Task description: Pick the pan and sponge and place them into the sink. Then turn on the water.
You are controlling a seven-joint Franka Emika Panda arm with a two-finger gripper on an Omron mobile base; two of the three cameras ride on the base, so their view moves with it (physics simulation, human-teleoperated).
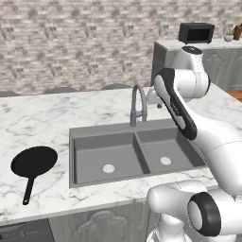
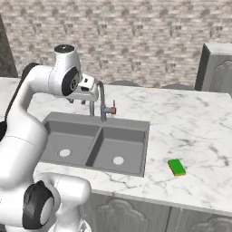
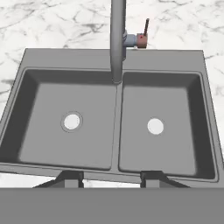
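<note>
White marble counter runs in front of a pale brick wall, with the grey sink (image 1: 134,153) set in its middle and nothing lying in either of its 2 basins. In the left base view the pan (image 1: 33,163) lies flat on the marble at 9 o'clock from the sink, close beside it, handle pointing toward 6. In the right base view the sponge (image 2: 176,167) sits on the counter at 3 o'clock from the sink, near its rim.

Up beside the faucet (image 2: 100,102) hangs the gripper (image 3: 111,176), looking down on both drains; its fingertips (image 3: 71,177) stand partly apart with nothing between them.

No water runs. My worry is the faucet neck: a swing toward either item from this height could clip it. The pan's thin handle may also twist in a narrow pinch.
</note>
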